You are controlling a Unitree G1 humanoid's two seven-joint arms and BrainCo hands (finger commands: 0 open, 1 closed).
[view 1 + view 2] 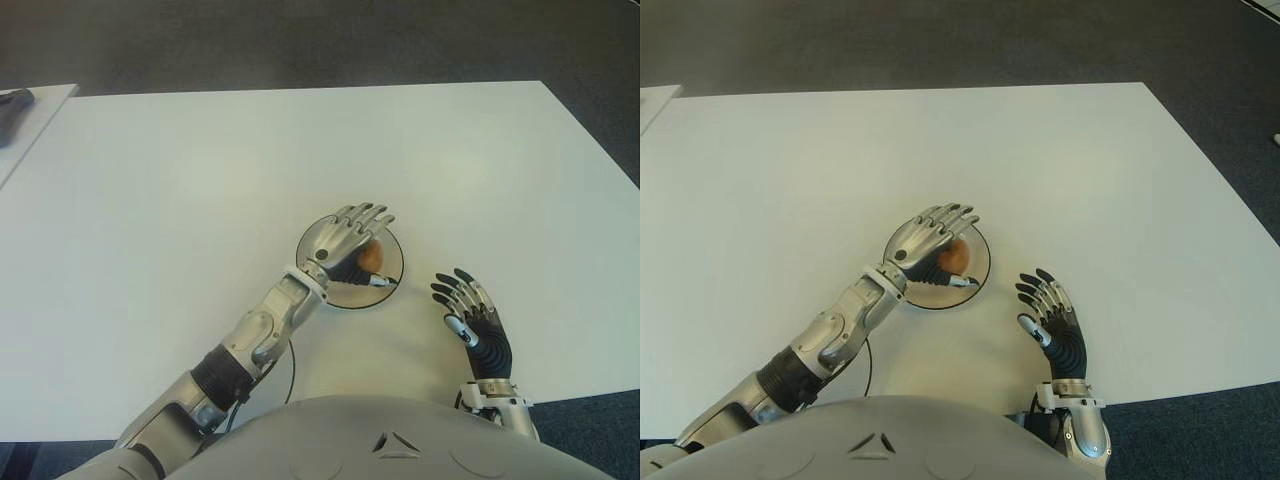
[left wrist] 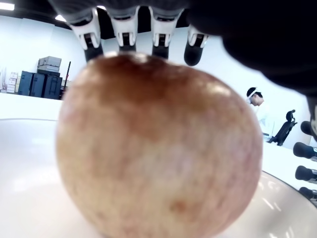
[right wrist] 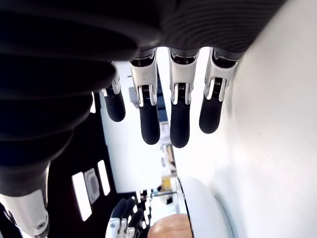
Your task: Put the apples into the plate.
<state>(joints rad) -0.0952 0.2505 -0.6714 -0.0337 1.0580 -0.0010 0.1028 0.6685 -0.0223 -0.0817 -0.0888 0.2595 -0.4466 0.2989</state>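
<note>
One apple [image 1: 372, 257] shows, lying in the round plate [image 1: 390, 278] directly under the left robot hand [image 1: 347, 243]. That robot hand reaches over the plate palm down, its fingers [image 1: 372, 216] stretched across the top of the fruit toward the plate's far rim and its thumb low at the near side. In the left wrist view the apple [image 2: 158, 148] fills most of the picture, its underside on the plate's white inner surface [image 2: 29, 198], while the fingertips [image 2: 126, 37] stand just above its crown. Whether they press on the skin or hang a little clear cannot be told, but the hand is open and not gripping the apple.

On the right side of the plate, just beside its rim, the right robot hand [image 1: 470, 308] shows over the white counter [image 1: 200, 180], apart from the plate and the fruit. Its fingers [image 3: 148, 109] are spread and nearly straight, holding nothing, as its own wrist view shows, with the counter surface [image 3: 277, 139] alongside them.

Far beyond the left robot hand, at the counter's left edge, a second white surface [image 1: 30, 120] carries a dark object [image 1: 12, 100] too small to identify.
</note>
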